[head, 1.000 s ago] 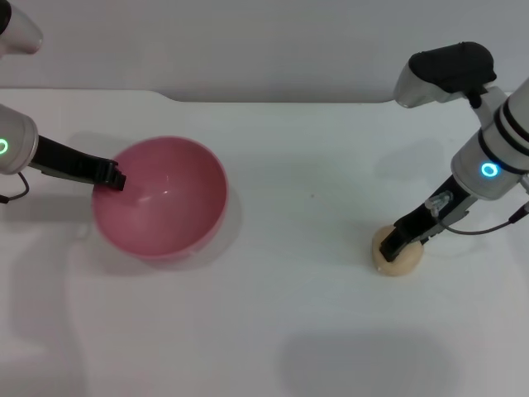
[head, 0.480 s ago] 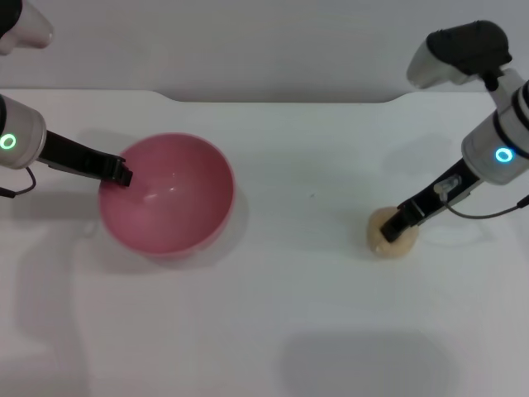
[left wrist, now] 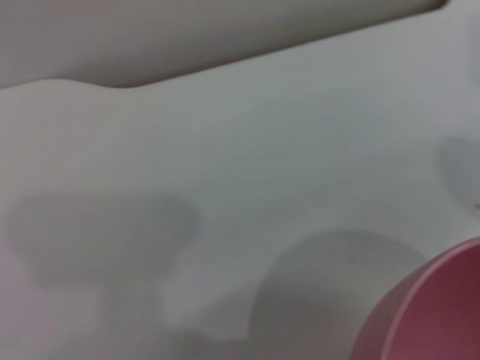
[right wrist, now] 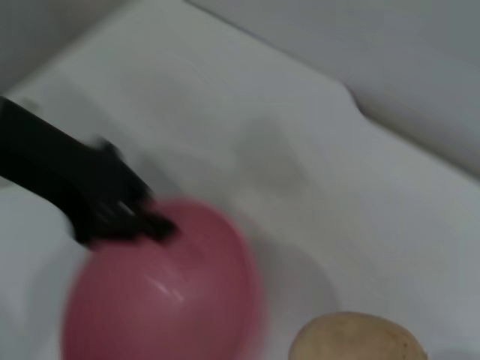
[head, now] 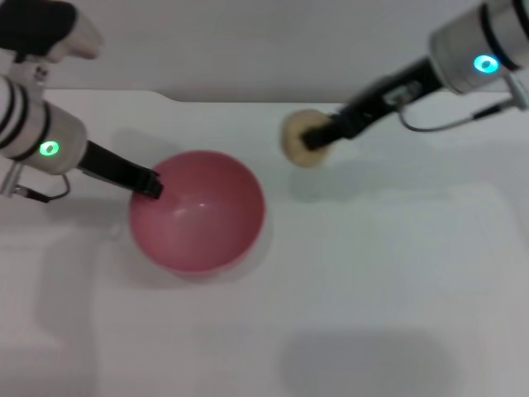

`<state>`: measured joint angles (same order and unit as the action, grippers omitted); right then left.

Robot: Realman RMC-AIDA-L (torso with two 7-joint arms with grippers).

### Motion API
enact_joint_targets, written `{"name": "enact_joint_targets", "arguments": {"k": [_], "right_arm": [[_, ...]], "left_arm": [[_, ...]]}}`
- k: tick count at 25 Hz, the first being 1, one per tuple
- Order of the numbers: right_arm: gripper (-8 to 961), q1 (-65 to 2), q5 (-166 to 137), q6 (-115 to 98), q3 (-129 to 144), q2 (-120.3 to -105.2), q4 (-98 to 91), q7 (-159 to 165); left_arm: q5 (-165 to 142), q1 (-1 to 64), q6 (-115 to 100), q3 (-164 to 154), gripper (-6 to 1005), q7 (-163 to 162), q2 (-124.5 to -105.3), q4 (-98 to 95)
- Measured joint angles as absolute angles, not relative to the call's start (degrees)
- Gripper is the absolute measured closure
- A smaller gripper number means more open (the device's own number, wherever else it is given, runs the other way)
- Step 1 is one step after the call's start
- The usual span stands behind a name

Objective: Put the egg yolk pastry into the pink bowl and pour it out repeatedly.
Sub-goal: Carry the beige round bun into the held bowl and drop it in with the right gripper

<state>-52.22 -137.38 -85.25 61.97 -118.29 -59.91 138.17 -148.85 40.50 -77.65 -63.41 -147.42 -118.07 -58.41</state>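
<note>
2 arms are at work over the white counter point(head: 372, 273), and the risks run from the biggest thing down.

Bowl point(head: 198, 211): it is held up over the counter's left half, and the left pincer point(head: 149, 184) is clenched on its far-left rim. That grip is on 1 edge only, so a jolt from the arm could tip or shift the bowl, and the drop target would no longer be where the right arm expects it.

Pastry point(head: 299, 137): the right pincer point(head: 318, 137) grasps it in the air, up and to the right of the bowl and clear of the rim, not yet over the opening. If it were released here it would likely land on the counter and roll. It is round and looks soft, so a squeeze that is too light could let it slip mid-carry, while too hard a squeeze could dent it.

Contact itself is blurred in the head view, so how deep the fingers sit on the pastry is uncertain; a shallow hold would make a slip likelier.
</note>
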Motion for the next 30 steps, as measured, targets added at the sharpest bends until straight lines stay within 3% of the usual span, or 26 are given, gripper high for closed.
{"name": "enact_joint_targets", "arguments": {"k": [16, 19, 24, 30], "right_arm": [[676, -56.06, -132.45, -83.18, 82.27, -118.99, -60.49, 139.96], [627, -55.56, -132.49, -83.26, 81.88, -119.0, -61.86, 141.31], [393, -54.06, -135.68, -83.38, 80.67, -118.93, -65.14, 145.84], [377, -49.31, -139.32, -82.93, 69.8, -118.65, -68.58, 150.79]], "left_arm": [[-144.42, 43.07, -73.64, -73.15, 971, -151.47, -118.39, -57.64], [-144.42, 43.11, -72.87, -73.11, 971, -151.49, -118.32, -57.64], [-144.4, 43.12, -71.45, -73.25, 970, -151.41, -118.2, -57.64], [-144.2, 40.1, -64.5, -73.61, 970, -150.54, -118.2, -59.4]]}}
